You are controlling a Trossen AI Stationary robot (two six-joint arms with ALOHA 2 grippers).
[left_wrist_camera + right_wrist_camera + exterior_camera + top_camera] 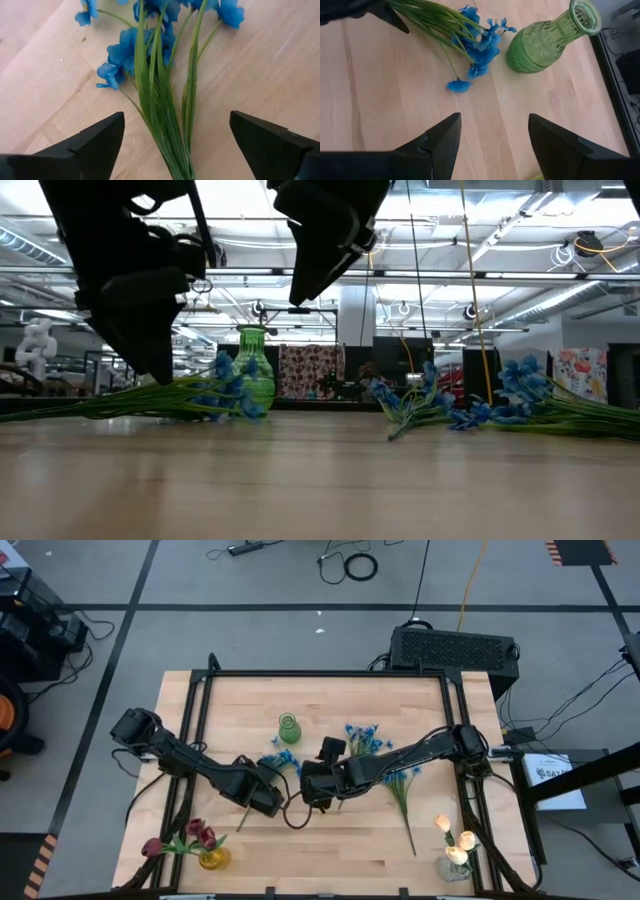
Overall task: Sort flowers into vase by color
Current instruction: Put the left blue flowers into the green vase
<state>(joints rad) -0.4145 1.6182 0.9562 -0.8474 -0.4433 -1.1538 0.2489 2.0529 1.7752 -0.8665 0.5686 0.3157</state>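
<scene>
While the left end effector [172,145] hangs with fingers spread wide over the green stems of a bunch of small blue artificial flowers [150,45] lying flat on the pale wooden counter [350,830], the right end effector [492,140], fingers apart and empty, hovers near the ribbed green glass vase [547,42]. A second blue bunch [375,745] lies beneath the right arm.
</scene>
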